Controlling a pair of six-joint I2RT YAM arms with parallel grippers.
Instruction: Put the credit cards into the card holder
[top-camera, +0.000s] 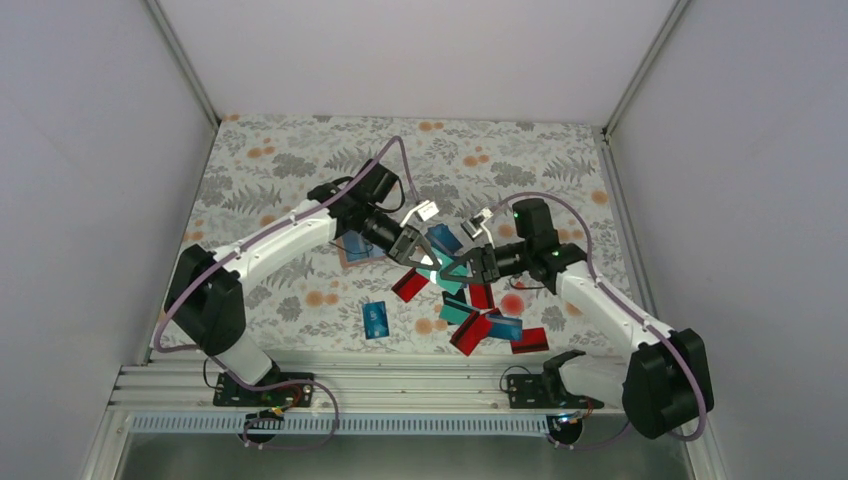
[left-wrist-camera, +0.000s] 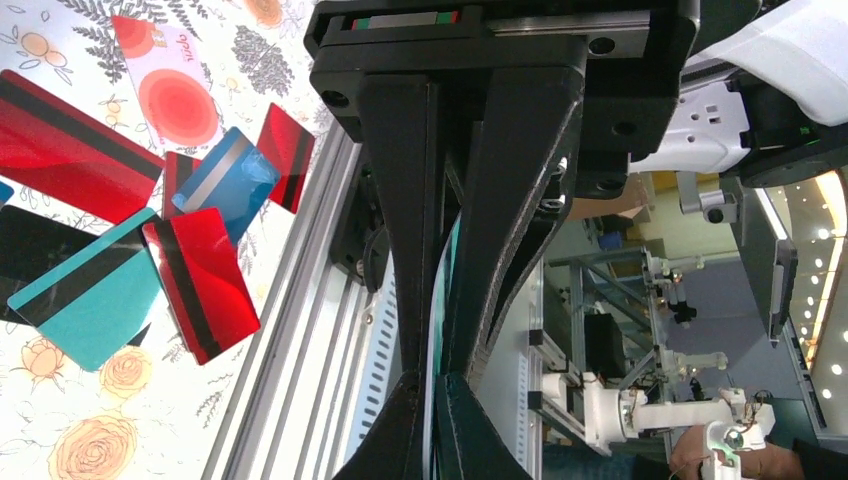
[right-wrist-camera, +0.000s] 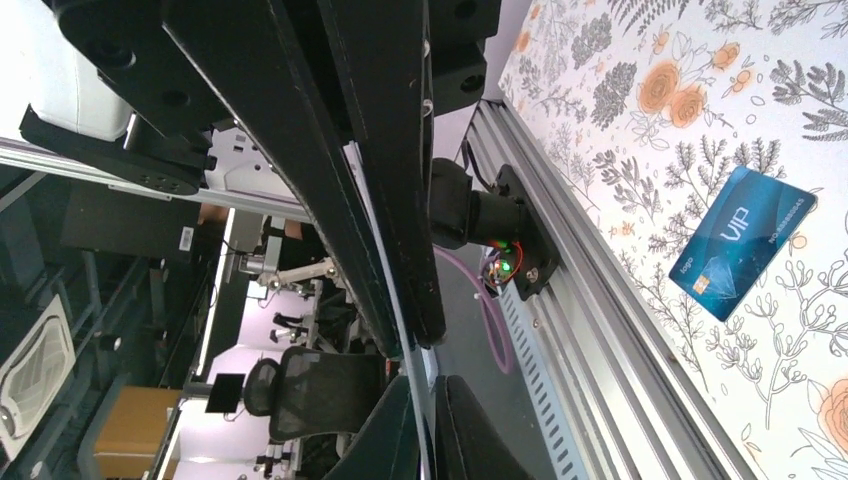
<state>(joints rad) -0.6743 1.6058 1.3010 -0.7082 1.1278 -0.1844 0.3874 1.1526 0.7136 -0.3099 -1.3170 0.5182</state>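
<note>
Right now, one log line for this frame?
left gripper: shut on teal card | right gripper: shut on teal card | other cards: loose on table

Light is bright, even and diffuse from above. Shadows on the cloth (top-camera: 270, 170) beyond the rail (top-camera: 400, 385) are faint and soft, and the overhead view is slightly soft overall. In the left wrist view the left fingers (left-wrist-camera: 400, 200) are near-black and blurred by closeness, with the teal card (left-wrist-camera: 441, 320) a thin line between them. Red cards (left-wrist-camera: 200, 280) left of the rail gleam; lamps far right of it flare. In the right wrist view the right fingers (right-wrist-camera: 300, 150) are underexposed. The room left of the rail is dim and the cloth right of it is crisp.
</note>
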